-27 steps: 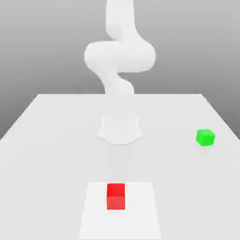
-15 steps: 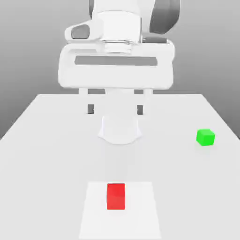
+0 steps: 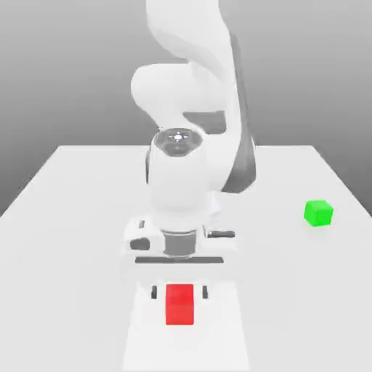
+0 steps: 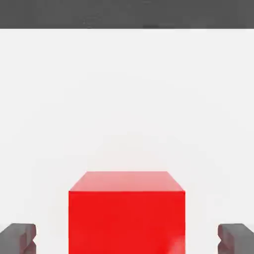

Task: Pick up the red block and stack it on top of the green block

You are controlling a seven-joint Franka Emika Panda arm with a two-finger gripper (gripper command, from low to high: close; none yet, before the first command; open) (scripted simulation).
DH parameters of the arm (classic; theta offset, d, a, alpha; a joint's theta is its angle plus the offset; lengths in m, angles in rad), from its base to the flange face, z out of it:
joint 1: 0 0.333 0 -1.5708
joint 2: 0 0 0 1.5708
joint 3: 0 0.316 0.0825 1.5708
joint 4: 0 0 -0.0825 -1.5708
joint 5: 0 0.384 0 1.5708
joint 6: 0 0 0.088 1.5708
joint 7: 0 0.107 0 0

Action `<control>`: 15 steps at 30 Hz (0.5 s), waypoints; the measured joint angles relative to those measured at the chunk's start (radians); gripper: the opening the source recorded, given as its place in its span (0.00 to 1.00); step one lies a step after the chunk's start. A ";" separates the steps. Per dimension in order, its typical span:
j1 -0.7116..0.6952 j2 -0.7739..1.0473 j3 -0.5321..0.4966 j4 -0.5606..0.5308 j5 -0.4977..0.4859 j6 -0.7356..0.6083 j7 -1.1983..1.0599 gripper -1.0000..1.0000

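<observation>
The red block (image 3: 179, 305) rests on a paler square patch near the front of the white table (image 3: 65, 218). My gripper (image 3: 179, 293) has come down over it, open, with one dark fingertip (image 3: 154, 293) on each side of the cube. In the hand view the red block (image 4: 127, 213) sits between the two fingertips (image 4: 17, 237), with a gap showing on both sides, so nothing is gripped. The green block (image 3: 318, 213) stands alone on the table toward the exterior view's right, well away from the gripper.
The paler square patch (image 3: 145, 334) lies under the red block at the table's front. The white arm (image 3: 185, 182) rises from the table's middle behind the gripper. The table's far edge runs behind the arm.
The hand has dropped from high above the table down to the red block, and its fingers now straddle the cube. Neither block has moved.
</observation>
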 joint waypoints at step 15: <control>0.088 -0.237 0.050 -0.040 0.013 -0.196 -0.074 0.00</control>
